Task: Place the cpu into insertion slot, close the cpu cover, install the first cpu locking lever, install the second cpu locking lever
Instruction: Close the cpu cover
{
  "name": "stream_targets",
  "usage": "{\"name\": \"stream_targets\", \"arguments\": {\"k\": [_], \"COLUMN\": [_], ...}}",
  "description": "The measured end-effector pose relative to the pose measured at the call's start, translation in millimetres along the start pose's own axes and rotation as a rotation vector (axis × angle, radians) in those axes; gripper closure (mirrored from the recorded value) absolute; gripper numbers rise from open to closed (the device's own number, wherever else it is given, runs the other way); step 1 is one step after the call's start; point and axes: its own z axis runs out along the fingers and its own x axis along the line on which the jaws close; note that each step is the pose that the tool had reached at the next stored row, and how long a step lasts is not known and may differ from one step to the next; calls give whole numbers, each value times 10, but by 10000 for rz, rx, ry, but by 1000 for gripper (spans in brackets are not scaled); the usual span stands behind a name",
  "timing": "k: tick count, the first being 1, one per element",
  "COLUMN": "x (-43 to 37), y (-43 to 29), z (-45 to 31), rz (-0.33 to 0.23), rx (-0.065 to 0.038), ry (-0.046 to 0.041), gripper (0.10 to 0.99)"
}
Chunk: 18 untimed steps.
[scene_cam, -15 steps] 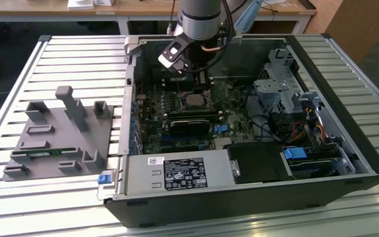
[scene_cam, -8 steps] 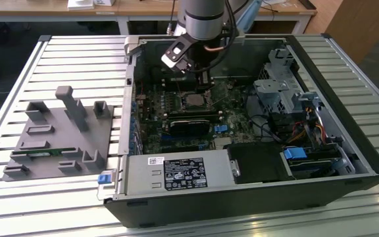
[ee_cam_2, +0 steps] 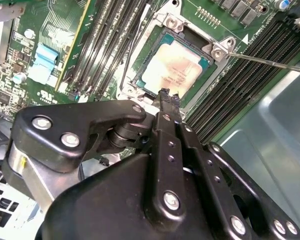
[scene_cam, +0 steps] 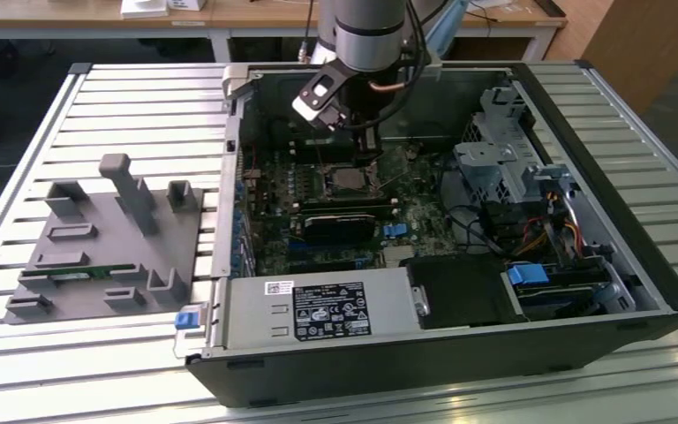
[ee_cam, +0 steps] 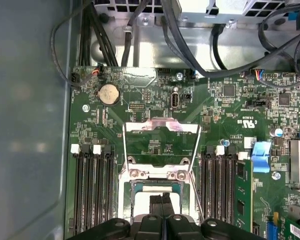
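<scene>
We see a white sticker [scene_cam: 327,311] with dark print on the grey metal power supply in the exterior view, and fine white lettering across the green circuit board [ee_cam: 225,115]; we leave the print unread. The cpu [ee_cam_2: 174,64] lies flat in the insertion slot [ee_cam_2: 151,50], its dull silver top bare and the slot's black rim showing round it. The cpu cover [ee_cam: 161,126] – a thin, shiny square frame with a big window – is swung open and lies back on the board, beyond the hinge screws. A thin wire locking lever [ee_cam_2: 266,61] juts free, angled out over the long black memory slots [ee_cam: 92,190]. The gripper [ee_cam_2: 168,96] hangs just above the near edge of the cpu; its matte black fingers are pressed together into one narrow blade and hold nothing. There is open room over the socket, but ribbed memory slots flank it on both sides, and the smooth grey wall of the computer case [ee_cam_2: 275,130] rises close by; black cables [ee_cam: 185,45] loop past the board's far edge, near a round silver coin cell [ee_cam: 109,93]. The case rests on a slatted metal table [scene_cam: 139,97], beside a grey moulded fixture [scene_cam: 103,238].
</scene>
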Motion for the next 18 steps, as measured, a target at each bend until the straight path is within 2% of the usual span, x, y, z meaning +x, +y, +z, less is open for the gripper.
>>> {"name": "stream_targets", "arguments": {"k": [7,13,18], "x": [0,0,0], "y": [8,90,102], "z": [-45,-43,-120], "rz": [-2,-1,0], "rx": [-4,0,3], "ry": [6,2,4], "gripper": [980,980,980]}}
